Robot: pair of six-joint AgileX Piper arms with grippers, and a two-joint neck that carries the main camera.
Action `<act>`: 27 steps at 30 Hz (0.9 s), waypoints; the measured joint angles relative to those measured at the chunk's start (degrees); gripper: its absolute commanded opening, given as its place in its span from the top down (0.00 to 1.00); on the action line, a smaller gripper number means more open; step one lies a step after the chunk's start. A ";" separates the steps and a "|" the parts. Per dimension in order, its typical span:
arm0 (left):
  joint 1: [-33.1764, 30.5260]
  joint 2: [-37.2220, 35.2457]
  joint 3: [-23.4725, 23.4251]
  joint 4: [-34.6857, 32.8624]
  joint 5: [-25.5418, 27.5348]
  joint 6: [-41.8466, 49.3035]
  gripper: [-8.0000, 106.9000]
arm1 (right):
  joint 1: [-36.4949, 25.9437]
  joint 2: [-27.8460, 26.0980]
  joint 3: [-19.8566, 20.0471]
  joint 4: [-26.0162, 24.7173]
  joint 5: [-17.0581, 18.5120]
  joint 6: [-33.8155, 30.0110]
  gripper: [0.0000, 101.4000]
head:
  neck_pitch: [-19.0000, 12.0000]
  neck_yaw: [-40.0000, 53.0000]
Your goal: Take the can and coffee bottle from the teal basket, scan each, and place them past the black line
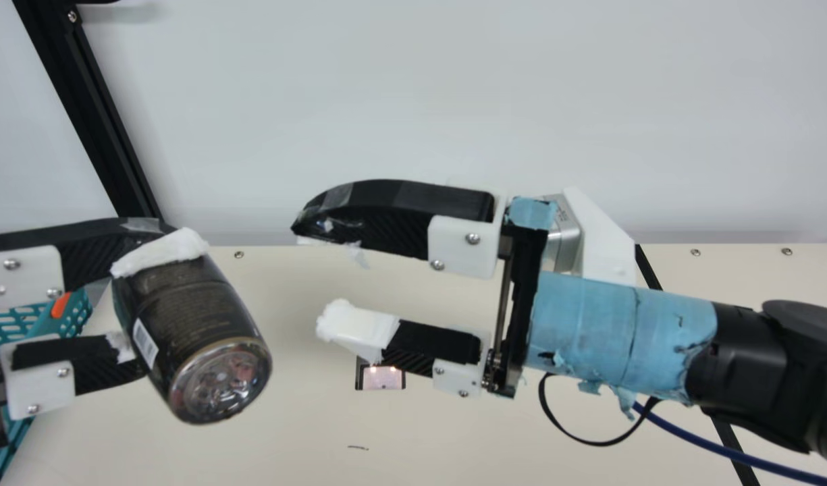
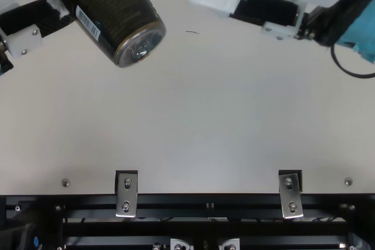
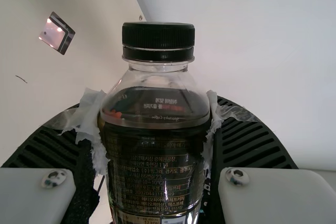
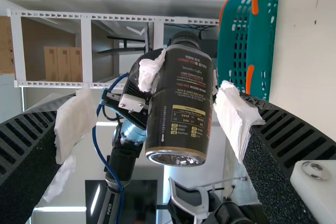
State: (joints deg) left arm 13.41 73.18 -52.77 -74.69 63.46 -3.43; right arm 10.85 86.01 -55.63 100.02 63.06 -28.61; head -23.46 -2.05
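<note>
My left gripper (image 1: 126,307) is shut on the dark coffee bottle (image 1: 197,331), holding it tilted above the table, base toward the camera. In the left wrist view the coffee bottle (image 3: 155,156) stands between the padded fingers of my left gripper (image 3: 155,129), its dark cap clear of them. Facing it, my right gripper (image 1: 325,277) is open with nothing between its fingers. The right wrist view shows the coffee bottle (image 4: 181,106) beyond the spread tips of my right gripper (image 4: 149,124). The teal basket (image 1: 69,317) lies behind my left gripper. A small scanner window (image 1: 381,378) sits in the table.
A black line (image 1: 648,270) crosses the cream table (image 1: 285,439) at the right, partly behind my right arm. A blue cable (image 1: 724,451) hangs under that arm. A black post (image 1: 96,115) rises at the back left.
</note>
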 measured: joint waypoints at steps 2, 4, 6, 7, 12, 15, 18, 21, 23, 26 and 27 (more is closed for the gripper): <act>0.00 0.00 0.00 0.00 0.00 0.00 0.84 | 0.40 0.49 0.00 -0.01 0.27 0.33 0.00 | 0.00 0.00; 0.00 0.00 0.00 0.00 0.00 0.00 0.84 | 0.94 0.92 -0.06 -0.02 0.42 0.57 0.00 | 0.00 0.00; 0.00 0.00 0.00 0.00 0.00 0.00 0.84 | 1.52 1.34 -0.16 0.17 0.70 0.86 0.00 | 0.00 0.00; 0.00 0.00 0.00 0.00 0.00 0.00 0.84 | 1.98 1.64 -0.31 -0.07 0.70 0.99 0.00 | 0.00 0.00; 0.00 0.00 0.00 0.00 0.00 0.00 0.84 | 3.70 2.39 -0.62 0.14 1.25 1.56 0.00 | 0.00 0.00; 0.00 0.00 0.00 0.00 0.00 0.00 0.84 | 4.76 2.84 -1.09 -0.23 1.53 2.14 0.00 | 0.00 0.00; 0.00 0.00 0.00 0.00 0.00 0.00 0.84 | 5.59 3.16 -1.58 -0.05 1.86 2.69 0.00 | 0.29 0.00; 0.00 0.00 0.00 0.00 0.00 0.00 0.84 | 6.66 3.76 -2.30 -0.17 1.94 3.25 0.00 | 0.00 0.00; 0.00 0.00 0.00 0.00 0.00 0.00 0.84 | 7.45 4.10 -2.62 -0.17 1.94 3.65 0.00 | 0.00 0.00; 0.00 0.00 0.00 0.00 0.00 0.00 0.84 | 8.47 4.58 -3.14 0.07 1.82 4.11 0.00 | 0.00 0.00; 0.00 0.00 0.00 0.00 0.00 0.00 0.84 | 8.96 4.86 -3.33 -0.09 1.70 4.22 0.00 | 0.00 0.00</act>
State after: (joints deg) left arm 13.41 73.18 -52.77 -74.69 63.46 -3.43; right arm 19.81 90.87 -58.96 99.93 64.76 -24.39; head -23.46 -2.05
